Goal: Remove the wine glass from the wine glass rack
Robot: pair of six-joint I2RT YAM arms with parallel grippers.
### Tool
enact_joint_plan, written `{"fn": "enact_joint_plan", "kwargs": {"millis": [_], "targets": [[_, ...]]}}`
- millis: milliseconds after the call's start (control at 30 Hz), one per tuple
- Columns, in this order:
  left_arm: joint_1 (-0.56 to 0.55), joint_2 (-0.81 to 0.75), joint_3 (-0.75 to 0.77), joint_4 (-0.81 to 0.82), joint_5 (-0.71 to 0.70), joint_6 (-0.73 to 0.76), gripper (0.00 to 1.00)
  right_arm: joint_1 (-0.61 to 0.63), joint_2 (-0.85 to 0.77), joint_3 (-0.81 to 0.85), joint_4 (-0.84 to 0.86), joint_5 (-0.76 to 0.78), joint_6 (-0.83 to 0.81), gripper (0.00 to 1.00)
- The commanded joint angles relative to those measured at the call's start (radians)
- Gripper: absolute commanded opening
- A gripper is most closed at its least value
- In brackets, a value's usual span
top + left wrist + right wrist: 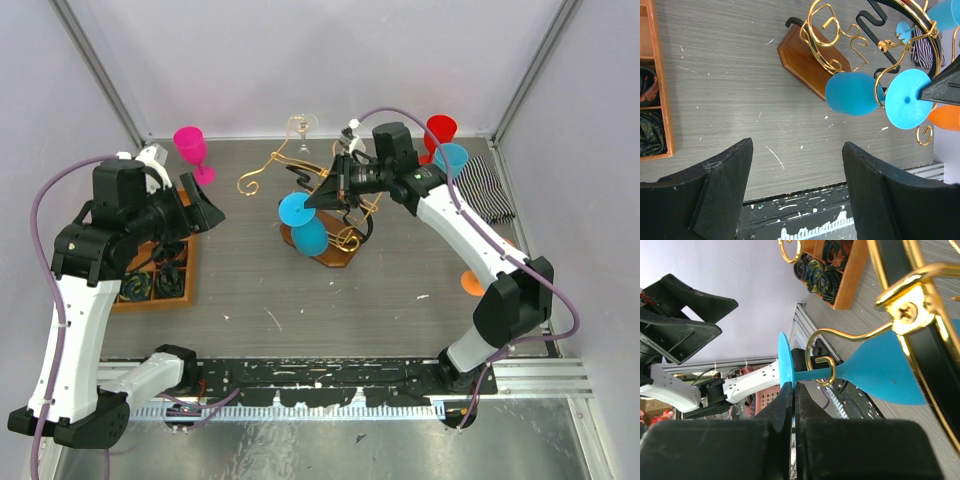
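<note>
Right gripper [791,387] is clenched, fingertips pinched on the foot rim of the wine glass [880,375]. The thin blue foot disc runs edge-on straight into the seam between the two fingers.

Glass is still on the wine glass rack [340,258]. It lies roughly sideways, its stem passing through a gold scroll hook just beyond the fingertips. The bowl is farther out past that hook, beside a black curved bar of the rack. From above, the bowl hangs over the brown base, below and ahead of the gripper.

Left gripper [797,150] is released, jaws wide apart with nothing between them, hovering over the bare table [300,310]. Rack and blue glass are well ahead of its fingers, not touching.

- Orange tray [188,268] with dark rolled items sits under and behind the left gripper.
- Pink glass [190,142] stands upright near the left gripper, toward the back wall.
- Red glass [440,128] and a second blue glass [452,158] stand behind the right gripper, close by its wrist.
- Striped cloth [490,190] lies just past the second blue glass.
</note>
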Motion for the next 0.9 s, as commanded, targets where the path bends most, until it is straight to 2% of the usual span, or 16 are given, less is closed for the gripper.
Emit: {"fn": "enact_joint_plan", "kwargs": {"millis": [0,167,500,667,867], "targets": [[-0.002,-0.014,-0.008,-0.007,0.012,0.001,0.79,0.004,-0.058,0.009,-0.044,0.036,-0.071,0.01],[-0.003,-0.017,-0.025,0.007,0.020,-0.005,0.79,0.035,-0.055,0.006,-0.049,0.029,-0.077,0.01],[-0.002,-0.022,-0.013,-0.010,0.009,0.008,0.79,0.070,0.047,0.128,-0.015,0.054,-0.045,0.01],[-0.002,-0.026,-0.011,-0.018,0.003,0.015,0.80,0.034,0.053,0.136,-0.007,0.061,-0.036,0.01],[-0.002,-0.024,-0.023,-0.009,0.012,0.011,0.80,-0.086,-0.019,0.060,-0.008,0.028,-0.042,0.01]]}}
